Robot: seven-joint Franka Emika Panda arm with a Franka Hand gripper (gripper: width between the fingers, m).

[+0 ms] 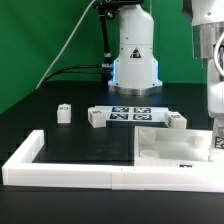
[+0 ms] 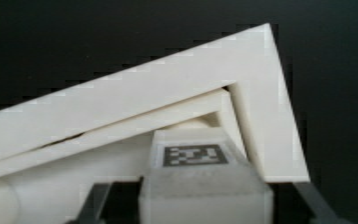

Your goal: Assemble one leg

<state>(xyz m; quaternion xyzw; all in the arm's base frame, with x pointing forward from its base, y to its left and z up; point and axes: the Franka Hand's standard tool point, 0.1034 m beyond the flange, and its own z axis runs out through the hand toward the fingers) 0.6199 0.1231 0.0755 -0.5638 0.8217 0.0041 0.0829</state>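
Note:
My gripper [image 1: 215,137] is at the exterior view's right, low over the near right corner of the white square panel [image 1: 160,148]. In the wrist view my gripper [image 2: 197,203] is shut on a leg [image 2: 195,160], a stubby white peg with a black-and-white tag facing the camera. The dark fingers [image 2: 112,203] press its two sides. The leg sits at the corner of the panel [image 2: 78,150], close inside the corner of the border wall [image 2: 247,65]. Three other legs lie loose on the table: one at the left [image 1: 63,113], one [image 1: 96,119] and one [image 1: 176,121].
The long white L-shaped border wall [image 1: 70,170] runs along the front and up the left side. The marker board [image 1: 130,113] lies in front of the robot base [image 1: 134,60]. Cables hang behind on the left, against a green backdrop.

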